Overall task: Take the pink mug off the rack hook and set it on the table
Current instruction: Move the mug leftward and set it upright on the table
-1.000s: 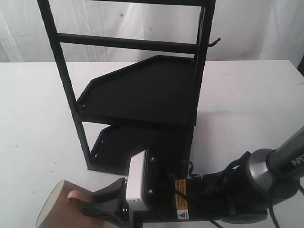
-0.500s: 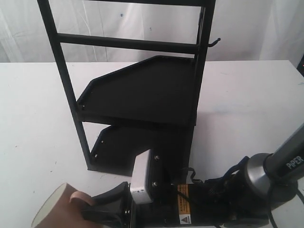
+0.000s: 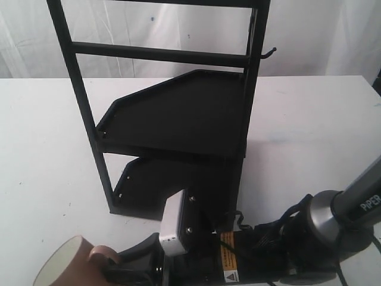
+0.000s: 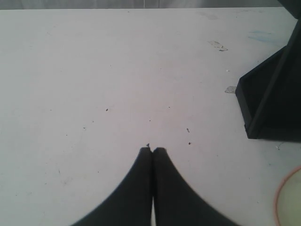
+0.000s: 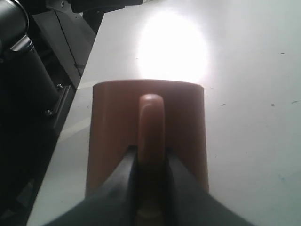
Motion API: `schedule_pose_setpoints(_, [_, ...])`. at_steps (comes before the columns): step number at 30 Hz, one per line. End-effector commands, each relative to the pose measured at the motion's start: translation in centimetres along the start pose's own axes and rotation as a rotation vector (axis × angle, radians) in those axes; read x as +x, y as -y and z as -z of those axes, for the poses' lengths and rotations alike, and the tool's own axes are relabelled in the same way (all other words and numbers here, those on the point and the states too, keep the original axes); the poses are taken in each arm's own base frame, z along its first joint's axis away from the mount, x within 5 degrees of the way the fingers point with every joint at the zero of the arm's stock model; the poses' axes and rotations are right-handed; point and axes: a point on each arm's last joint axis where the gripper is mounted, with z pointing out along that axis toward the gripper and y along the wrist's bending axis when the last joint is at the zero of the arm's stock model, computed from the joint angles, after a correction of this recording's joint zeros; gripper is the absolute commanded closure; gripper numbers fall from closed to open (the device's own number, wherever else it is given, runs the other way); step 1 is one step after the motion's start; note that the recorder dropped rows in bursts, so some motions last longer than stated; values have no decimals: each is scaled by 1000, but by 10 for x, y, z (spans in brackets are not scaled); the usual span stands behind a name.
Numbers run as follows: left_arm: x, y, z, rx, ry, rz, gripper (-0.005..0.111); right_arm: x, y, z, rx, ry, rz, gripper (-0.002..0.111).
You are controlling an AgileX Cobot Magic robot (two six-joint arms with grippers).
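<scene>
Ceramic pink mug [image 5: 108, 122]: rigid, breakable, probably fairly heavy, glaze likely slick. Right hand [image 5: 150, 153] clamped on its loop handle [image 5: 150, 113], the soundest hold. Position: near left of the counter [image 3: 47, 149], tipped sideways, clear of the rack hook [image 3: 271, 53]. Left hand [image 4: 152, 150] pressed together, empty.

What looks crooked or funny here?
The pink mug leans sideways, its mouth not facing straight up, because the right gripper clamps its handle. Nothing looks spilled or broken.

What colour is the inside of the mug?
Cream-white inside the pink mug; the exterior view shows it best.
</scene>
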Motion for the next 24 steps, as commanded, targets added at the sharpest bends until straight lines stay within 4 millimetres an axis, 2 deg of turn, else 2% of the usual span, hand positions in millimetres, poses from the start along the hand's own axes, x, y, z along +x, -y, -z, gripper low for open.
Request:
schedule_pose_setpoints(1, [1, 0, -1, -1, -5, 6, 107, -8, 7, -5, 30, -33, 62, 108])
schedule_pose_setpoints(14, [1, 0, -1, -1, -5, 6, 107, -38, 38, -26, 132, -81, 207, 108])
schedule_pose_setpoints(18, [1, 0, -1, -1, -5, 6, 107, -28, 39, -24, 140, -187, 191, 108])
schedule_pose_setpoints(21, [1, 0, -1, -1, -5, 6, 107, -28, 39, -23, 142, -177, 173, 108])
schedule_pose_setpoints(24, [1, 0, -1, -1, -5, 6, 107, -28, 42, -23, 162, -188, 289, 108])
